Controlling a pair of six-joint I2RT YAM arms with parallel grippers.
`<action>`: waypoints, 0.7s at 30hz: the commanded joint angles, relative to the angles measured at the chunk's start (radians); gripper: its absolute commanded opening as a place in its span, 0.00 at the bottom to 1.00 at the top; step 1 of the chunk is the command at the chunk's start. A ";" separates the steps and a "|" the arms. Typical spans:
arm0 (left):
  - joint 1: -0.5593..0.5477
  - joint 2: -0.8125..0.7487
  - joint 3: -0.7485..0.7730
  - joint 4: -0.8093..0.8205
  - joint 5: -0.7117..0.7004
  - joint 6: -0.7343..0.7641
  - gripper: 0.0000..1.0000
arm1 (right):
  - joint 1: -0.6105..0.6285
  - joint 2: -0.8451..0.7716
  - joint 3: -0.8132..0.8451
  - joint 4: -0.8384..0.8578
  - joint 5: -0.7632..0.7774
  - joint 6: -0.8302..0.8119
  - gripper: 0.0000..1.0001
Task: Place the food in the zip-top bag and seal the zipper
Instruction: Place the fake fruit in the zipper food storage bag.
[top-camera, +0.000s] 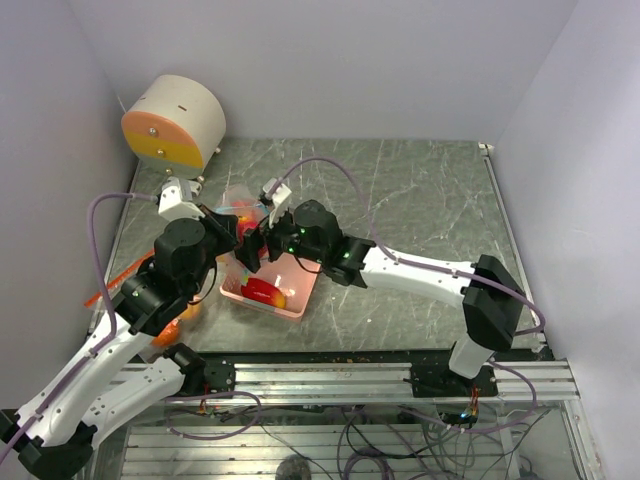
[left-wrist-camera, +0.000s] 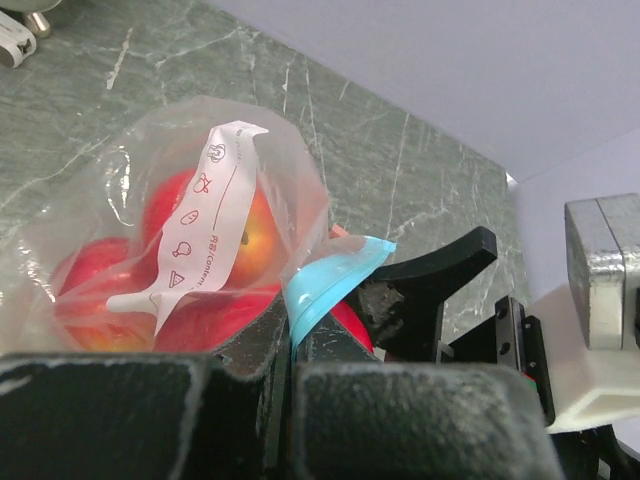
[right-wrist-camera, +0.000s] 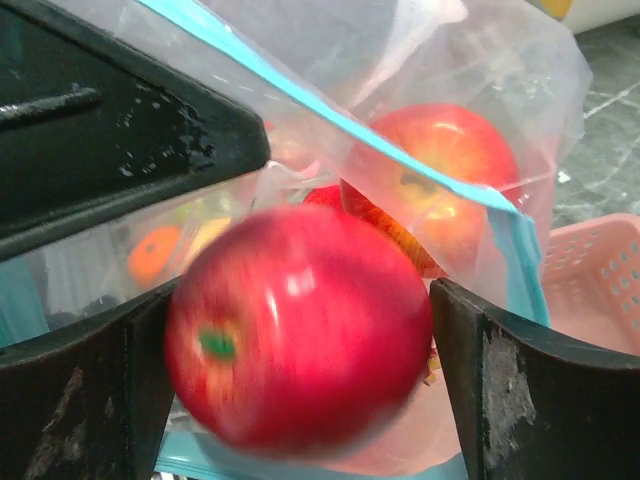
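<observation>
Several red apples (left-wrist-camera: 265, 235) sit inside the clear bag (left-wrist-camera: 290, 160). Left fingers (left-wrist-camera: 130, 420) are clamped on its blue zipper (left-wrist-camera: 335, 270). Right fingers (right-wrist-camera: 520, 400) stand spread, a blurred apple (right-wrist-camera: 300, 330) between them at the bag mouth.

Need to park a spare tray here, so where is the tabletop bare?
Bare: green marbled tabletop right of the pink slatted basket, between the white right arm and the back wall. Crowded: left-centre, where both arms meet over the basket at the clear zip-top bag, and the far-left corner by the cream-and-orange drum.
</observation>
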 joint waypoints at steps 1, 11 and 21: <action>0.002 -0.007 -0.015 0.041 0.025 -0.013 0.07 | 0.015 0.027 0.058 -0.031 -0.075 -0.022 1.00; 0.003 -0.050 -0.041 -0.007 -0.077 -0.008 0.07 | 0.018 -0.161 -0.089 -0.006 -0.110 -0.049 1.00; 0.002 -0.111 -0.057 -0.058 -0.132 -0.023 0.07 | 0.017 -0.341 -0.209 -0.021 0.032 0.004 1.00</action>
